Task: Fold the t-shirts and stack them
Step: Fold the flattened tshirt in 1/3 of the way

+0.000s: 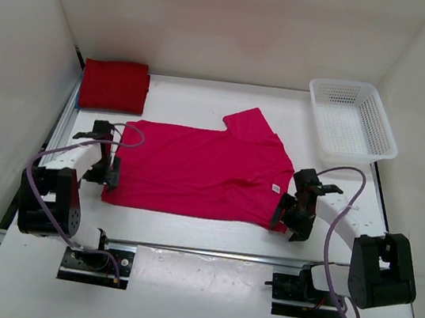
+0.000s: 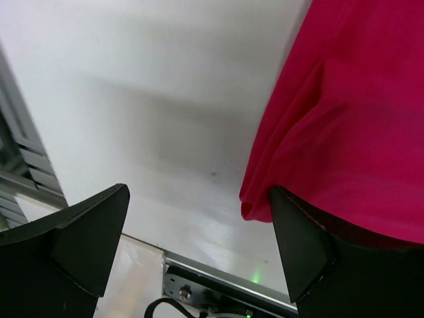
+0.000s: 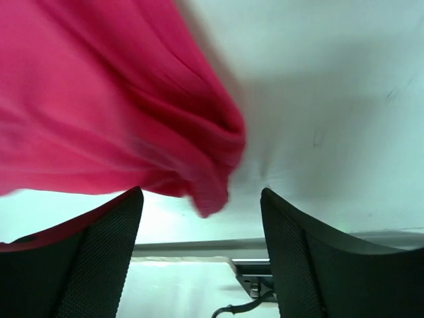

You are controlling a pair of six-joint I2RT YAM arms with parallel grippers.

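A bright pink-magenta t-shirt (image 1: 198,173) lies spread on the white table, one sleeve pointing to the back right. Folded at the back left corner sits a dark red t-shirt (image 1: 114,85). My left gripper (image 1: 106,177) is at the pink shirt's near left corner, jaws open. In the left wrist view the shirt's edge (image 2: 344,119) lies under the right finger (image 2: 298,245), and the left gripper (image 2: 199,199) grips nothing. My right gripper (image 1: 287,222) is at the near right corner. There the right gripper (image 3: 201,192) is open and the loose cloth corner (image 3: 112,112) hangs just above the gap.
A white plastic mesh basket (image 1: 349,153) stands at the back right. White walls enclose the table on three sides. A metal rail (image 1: 207,250) runs along the near edge in front of both arm bases.
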